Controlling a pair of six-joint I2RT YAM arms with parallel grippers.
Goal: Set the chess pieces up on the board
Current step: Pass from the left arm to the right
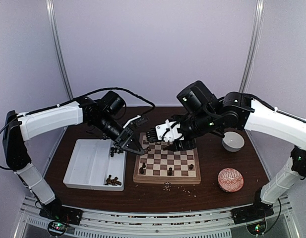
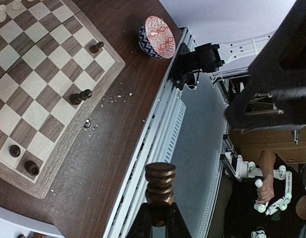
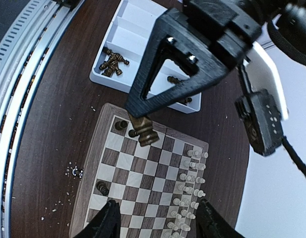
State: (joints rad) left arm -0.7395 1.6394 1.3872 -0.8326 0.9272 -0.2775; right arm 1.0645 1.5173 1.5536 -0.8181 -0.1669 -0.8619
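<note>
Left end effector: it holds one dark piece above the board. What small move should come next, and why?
Probably keep the left end effector up by the right one, to hand the piece over. It is shut on a dark brown turned wooden chess piece that hangs over the small square wooden checkerboard, close to the edge row where other dark pieces stand.

The left arm [image 1: 48, 121] and right arm [image 1: 279, 124] had white shells, black joints, green lights [image 1: 184, 98] and black triangular jaws.

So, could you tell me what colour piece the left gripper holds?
Dark brown piece, best in left wrist view.
</note>
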